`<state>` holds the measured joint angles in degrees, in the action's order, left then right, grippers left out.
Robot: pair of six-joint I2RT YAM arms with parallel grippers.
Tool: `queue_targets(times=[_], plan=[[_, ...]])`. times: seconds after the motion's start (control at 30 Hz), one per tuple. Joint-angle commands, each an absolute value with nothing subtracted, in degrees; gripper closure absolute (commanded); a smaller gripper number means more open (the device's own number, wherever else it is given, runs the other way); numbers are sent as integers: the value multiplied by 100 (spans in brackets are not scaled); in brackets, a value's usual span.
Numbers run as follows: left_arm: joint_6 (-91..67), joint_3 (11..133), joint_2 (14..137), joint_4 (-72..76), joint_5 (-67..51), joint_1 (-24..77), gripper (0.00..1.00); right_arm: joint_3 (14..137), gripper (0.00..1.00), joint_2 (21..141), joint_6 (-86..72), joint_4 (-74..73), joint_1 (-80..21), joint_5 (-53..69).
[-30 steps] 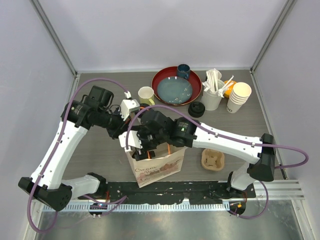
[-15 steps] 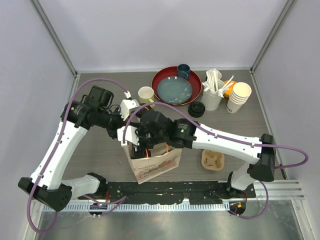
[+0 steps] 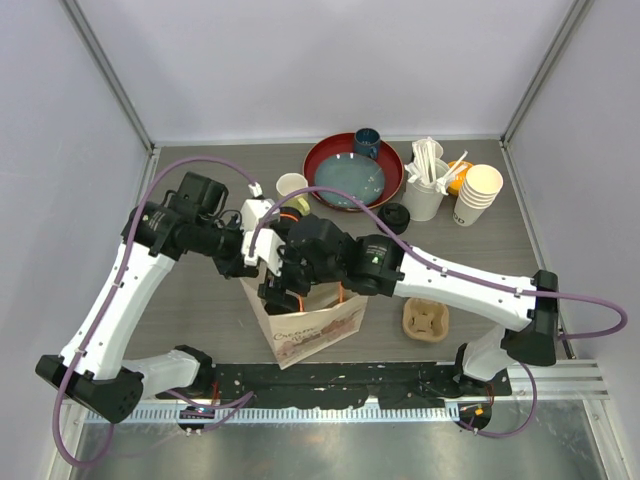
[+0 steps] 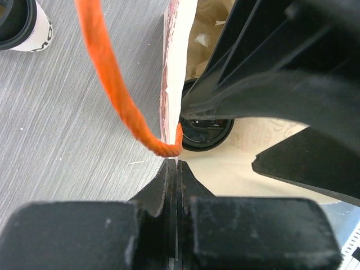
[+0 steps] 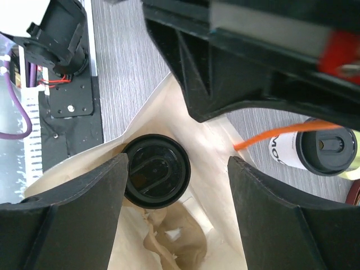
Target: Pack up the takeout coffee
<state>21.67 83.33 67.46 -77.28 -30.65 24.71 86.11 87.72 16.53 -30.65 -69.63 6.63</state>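
Nearest, a printed cream paper bag (image 3: 310,330) stands open on the grey desk (image 3: 200,300). The left end effector (image 4: 173,169) is clamped tight on the bag's rim, beside its orange cord handle (image 4: 111,84). Down inside the bag sits one black-lidded takeout coffee cup (image 5: 156,170), only its round plastic lid visible, between the widely spread, empty fingers of the right end effector (image 5: 179,169). Farther back, outside the bag, the second cream-white tapered paper cup (image 5: 315,149) stands upright, its black lid on.

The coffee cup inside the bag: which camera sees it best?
The right wrist view: it looks straight down into the paper bag and shows the cup's black lid nearly whole. The left wrist view catches only part of the lid. In the top view the arms hide it.
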Motion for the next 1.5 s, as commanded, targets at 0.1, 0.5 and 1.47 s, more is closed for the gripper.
queue_targets(times=[0.1,0.5,1.47], plan=[[2180,8464,6618,-7761,-3155,2487,100,9158,21,8411,994,-3234,-6943,633],[2180,8385,6583,-7743,-3111,2487,100,8974,20,8078,1011,-3296,-6952,984],[1302,8894,7470,-7180,-3016,2944,100,8939,20,6619,527,-3744,-6952,-755]])
